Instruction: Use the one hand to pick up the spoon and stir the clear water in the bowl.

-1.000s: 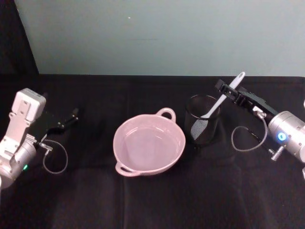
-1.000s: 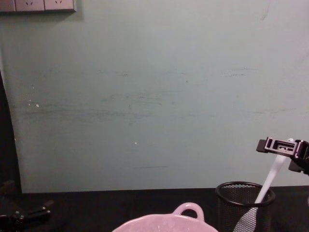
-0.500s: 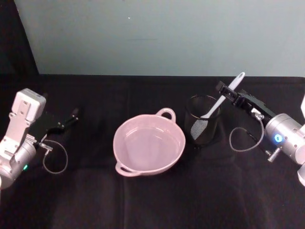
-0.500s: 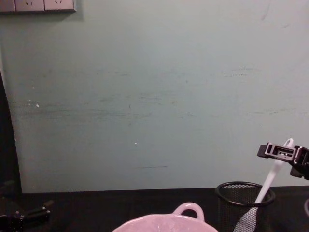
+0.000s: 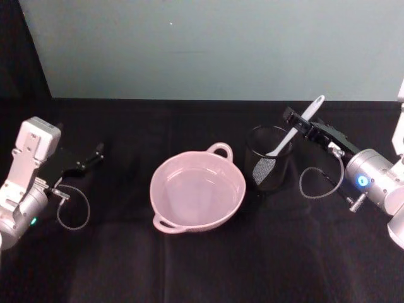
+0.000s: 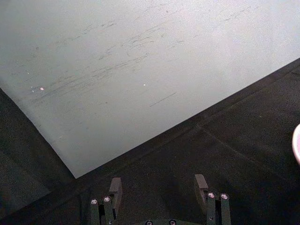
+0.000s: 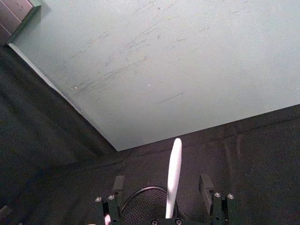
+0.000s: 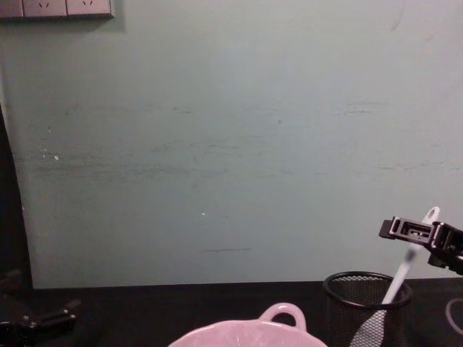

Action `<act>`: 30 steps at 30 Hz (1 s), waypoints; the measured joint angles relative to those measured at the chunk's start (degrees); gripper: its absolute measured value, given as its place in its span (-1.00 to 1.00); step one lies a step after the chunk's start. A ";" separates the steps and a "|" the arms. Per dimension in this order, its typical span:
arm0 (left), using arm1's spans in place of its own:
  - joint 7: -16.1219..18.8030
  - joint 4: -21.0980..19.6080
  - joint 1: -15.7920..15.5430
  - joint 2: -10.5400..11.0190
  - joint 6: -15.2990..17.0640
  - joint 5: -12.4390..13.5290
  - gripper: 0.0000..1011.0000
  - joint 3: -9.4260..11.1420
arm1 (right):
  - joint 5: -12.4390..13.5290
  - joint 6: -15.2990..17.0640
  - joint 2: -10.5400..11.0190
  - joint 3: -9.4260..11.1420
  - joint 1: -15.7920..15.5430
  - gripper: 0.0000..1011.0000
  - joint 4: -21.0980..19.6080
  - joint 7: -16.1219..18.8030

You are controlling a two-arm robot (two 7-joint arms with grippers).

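While the spoon (image 5: 291,132) is leant in the mesh cup (image 5: 268,169), with its scoop end down inside and its handle slanted up toward the wall (image 5: 208,50), the right gripper (image 5: 298,120) is held at the upper part of that handle. In the right wrist view the claw is seen wide open: one finger (image 7: 118,183) is placed on each side of the handle, a clear gap is left on both sides, and nothing is gripped. In the chest view the same gripper (image 8: 414,231) is seen above the cup's rim, and the holed end of the spoon (image 8: 432,214) is seen sticking out above it.

The cup is set on the black cloth (image 5: 202,265), just beside the bowl (image 5: 167,180) on its right side; whether the two touch cannot be told. The bowl is placed at the middle of the cloth, with one loop handle turned toward the wall and another toward the robot.

The left gripper (image 5: 95,156) is parked low over the cloth at the far left, well apart from the bowl. In the left wrist view its fingers (image 6: 116,187) are seen spread apart, and nothing is held between them.
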 joint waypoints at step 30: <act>0.00 0.00 0.00 0.00 0.00 0.00 1.00 0.00 | -0.63 -0.31 -0.24 -0.21 0.27 0.20 0.48 0.02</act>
